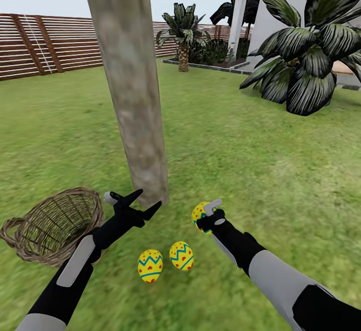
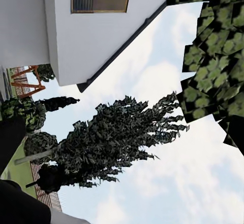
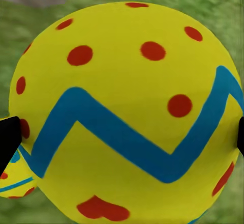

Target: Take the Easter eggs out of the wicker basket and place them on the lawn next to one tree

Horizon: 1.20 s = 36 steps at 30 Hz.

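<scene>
Each egg is yellow, banded with a blue zigzag and dotted with red marks — three of them in all. Two eggs lie side by side on the lawn (image 1: 240, 150) in front of the tree (image 1: 131, 85), one (image 1: 150, 265) just left of the other (image 1: 181, 255), close but apart. The third egg (image 1: 199, 213) is pinched in the right pincer (image 1: 209, 215), low over the grass just right of the trunk's foot; in the right wrist view it looms large between the dark fingertips (image 3: 9, 137). The left pincer (image 1: 143, 204) stands spread, holding nothing, near the trunk. One brown woven basket (image 1: 52, 223) sits on the grass to the left — tilted, with no egg showing inside.
</scene>
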{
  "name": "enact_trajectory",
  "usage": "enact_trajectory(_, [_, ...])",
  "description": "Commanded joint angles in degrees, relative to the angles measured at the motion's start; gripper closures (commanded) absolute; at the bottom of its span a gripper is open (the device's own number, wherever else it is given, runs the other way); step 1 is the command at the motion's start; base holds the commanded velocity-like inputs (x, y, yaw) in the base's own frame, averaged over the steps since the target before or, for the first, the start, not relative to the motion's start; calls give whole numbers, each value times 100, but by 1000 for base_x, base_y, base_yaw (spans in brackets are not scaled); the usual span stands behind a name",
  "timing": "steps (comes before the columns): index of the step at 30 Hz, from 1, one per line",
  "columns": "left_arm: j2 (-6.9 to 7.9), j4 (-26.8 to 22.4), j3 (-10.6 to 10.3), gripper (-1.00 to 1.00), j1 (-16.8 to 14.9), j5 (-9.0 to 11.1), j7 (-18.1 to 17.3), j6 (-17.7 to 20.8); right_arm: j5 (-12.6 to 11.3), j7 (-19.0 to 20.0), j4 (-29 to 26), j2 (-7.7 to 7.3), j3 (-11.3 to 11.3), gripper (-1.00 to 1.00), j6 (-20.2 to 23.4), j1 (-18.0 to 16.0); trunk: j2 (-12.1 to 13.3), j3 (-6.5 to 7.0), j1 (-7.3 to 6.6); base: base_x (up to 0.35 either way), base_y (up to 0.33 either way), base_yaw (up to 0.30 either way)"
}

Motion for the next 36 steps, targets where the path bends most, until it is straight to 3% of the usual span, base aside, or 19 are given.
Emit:
enact_trajectory(1, [3,3,-10,-100,-4,19,-11,21,-60,-54,-6,-19,43,100,-35,-6,-2,-4,-1,2,-2,0])
enact_trajectory(4, [1,3,-10,-100,-4,19,-11,21,-77,-62,-1,-34,41,100,-249,-6,-42,-22,21,0,0,0])
enact_trajectory(27, [-4,15,-10,-100,-4,19,-11,21,-87,-62,457,-18,35,100,-405,-6,-965,-435,526,0,0,0])
enact_trajectory(31, [-102,18,-10,-100,-4,12,-11,21,-87,-62,546,-10,27,100,-476,-6,-1125,-507,614,0,0,0])
enact_trajectory(36, [-118,20,-10,-100,-4,10,-11,21,-87,-62,553,-9,15,100,-474,-6,-1325,-597,724,0,0,0])
